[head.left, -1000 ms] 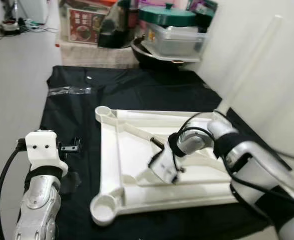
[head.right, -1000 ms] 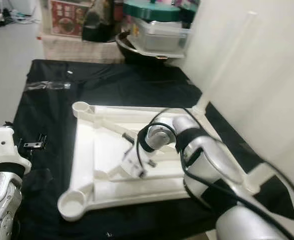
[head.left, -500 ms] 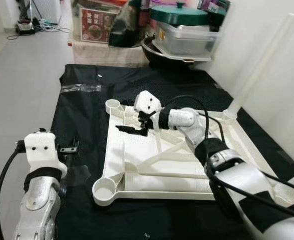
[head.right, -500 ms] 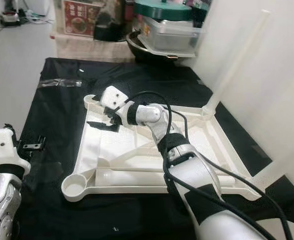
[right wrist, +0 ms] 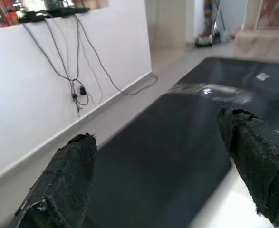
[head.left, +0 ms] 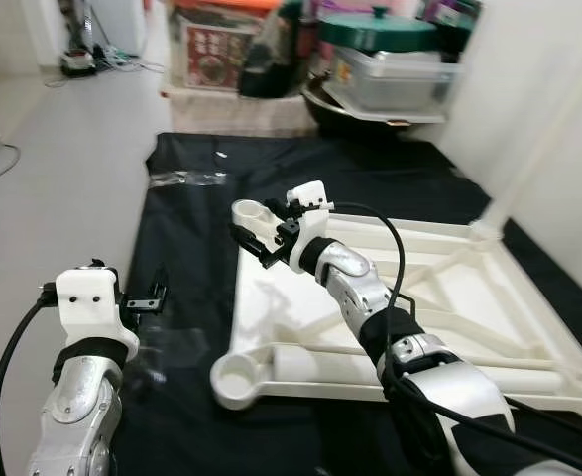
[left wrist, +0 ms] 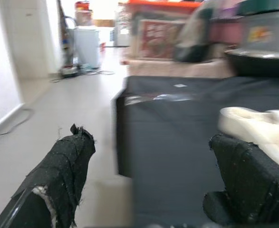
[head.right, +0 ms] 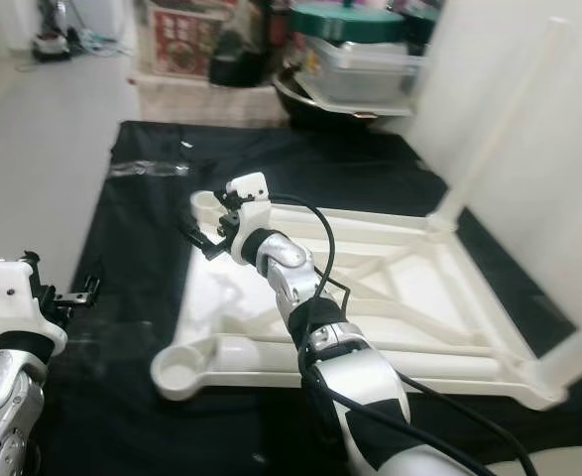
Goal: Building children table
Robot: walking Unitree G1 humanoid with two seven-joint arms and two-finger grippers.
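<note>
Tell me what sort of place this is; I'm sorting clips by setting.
Probably a lived-in home: a table draped in black cloth holds an upturned white children's table, with stacked cookware and boxes behind, and cables hanging down a white wall.

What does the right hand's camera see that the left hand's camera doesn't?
The right wrist view has a white wall with dangling cables.

The left wrist view has a white tabletop corner, a pan and boxes.

Both show two open black fingers, the black cloth and pale floor.
</note>
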